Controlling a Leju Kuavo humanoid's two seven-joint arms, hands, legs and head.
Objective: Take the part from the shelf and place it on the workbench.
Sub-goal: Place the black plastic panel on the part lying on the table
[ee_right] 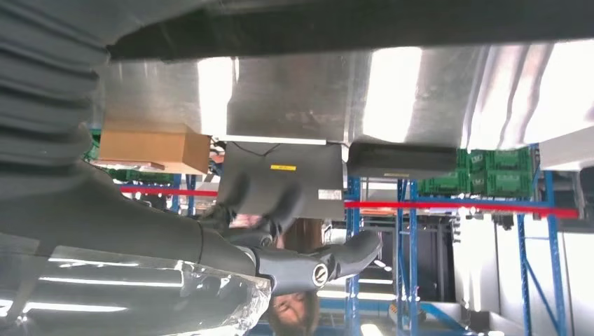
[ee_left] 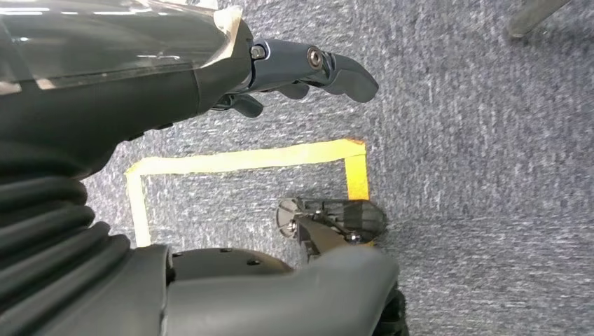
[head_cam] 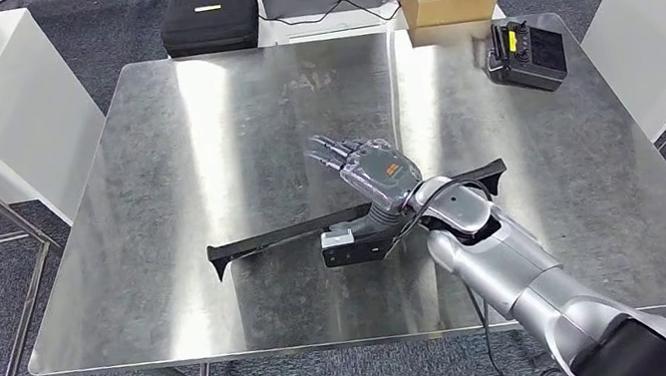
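- The part (head_cam: 295,230), 1 long black strip, stands on its long edge at the centre of the workbench (head_cam: 197,119).
- The right hand (head_cam: 368,167) is at it, fingers apart (placing not yet done).
- Next: lift and turn the strip.

Bright, even overhead light fills the head view, and the steel tabletop (head_cam: 202,148) throws back broad pale glare bands, with a soft shadow beneath the right hand (head_cam: 369,170). That view is sharp. In the right wrist view the tabletop (ee_right: 294,91) glares white in patches, and a person's face near the frame edge is blurred. The left wrist view shows evenly lit carpet (ee_left: 490,140), the near hand (ee_left: 308,66) slightly soft.
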